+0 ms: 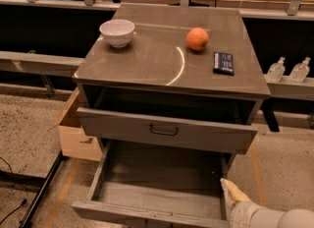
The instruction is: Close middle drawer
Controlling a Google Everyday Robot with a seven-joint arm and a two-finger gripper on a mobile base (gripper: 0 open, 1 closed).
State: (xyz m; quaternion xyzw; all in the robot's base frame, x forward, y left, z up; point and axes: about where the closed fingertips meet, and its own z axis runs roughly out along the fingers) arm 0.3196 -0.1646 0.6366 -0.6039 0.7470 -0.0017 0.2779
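The middle drawer is pulled far out of the grey-brown cabinet. Its plank floor is bare and its front panel runs along the bottom edge of the view; its handle is out of view. Above it the taller top drawer, with a dark metal handle, stands slightly open. My gripper, cream-coloured on a white arm, is at the lower right, right at the middle drawer's right side wall near its front corner.
On the cabinet top are a white bowl, an orange and a dark flat packet. A cardboard box sits on the floor left of the cabinet. Two bottles stand on a shelf at the right.
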